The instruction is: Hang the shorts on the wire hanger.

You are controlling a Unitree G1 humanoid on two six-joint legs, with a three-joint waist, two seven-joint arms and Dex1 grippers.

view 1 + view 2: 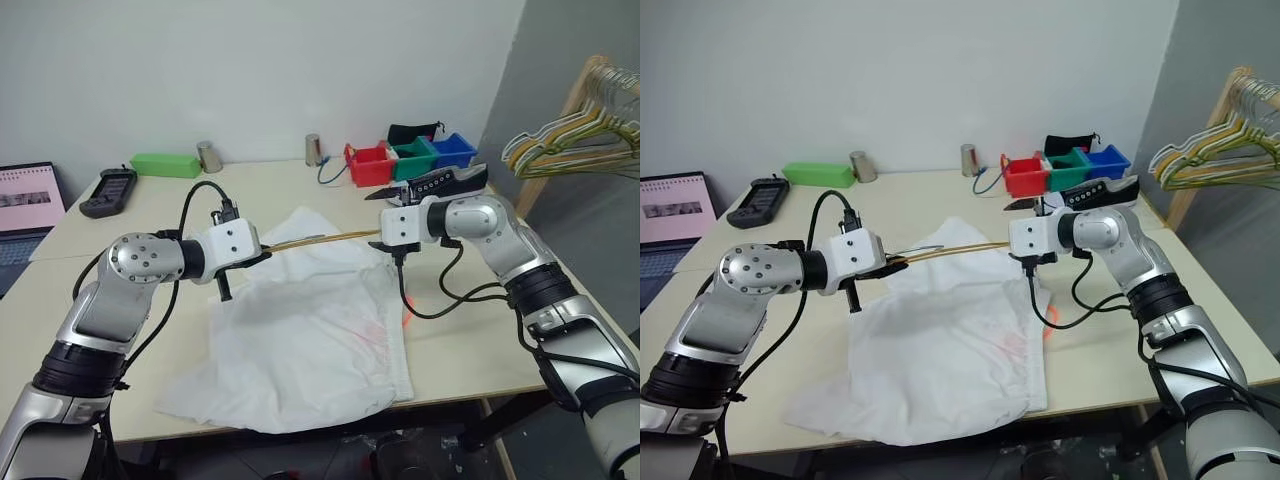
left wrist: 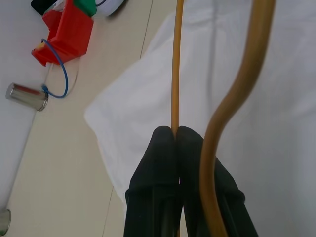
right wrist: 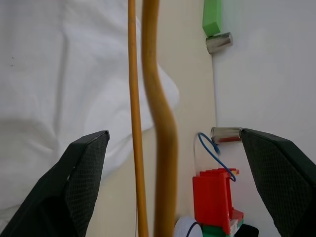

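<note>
Plainly the hanger (image 1: 320, 240) is light, stiff and thin, so it can swivel in a pinch; a hold on a straight run of wire near a bend should steady it best. It is tan-gold wire, seen nearly edge-on from the head, spanning the air between the two pincers and above the shorts (image 1: 310, 340). The left pincer (image 2: 177, 132) is clamped tight on one straight strand, with a second, wavy strand passing just beside its fingers. The right pincer (image 3: 175, 148) stands wide apart, both strands running between its fingers without touching either. The shorts are white, thin and limp, spread rumpled on the table (image 1: 110, 270) below both pincers, with a faint reddish print and an orange cord at the edge under the right pincer. Being soft and slippery-looking, they probably need gripping at the waistband.
</note>
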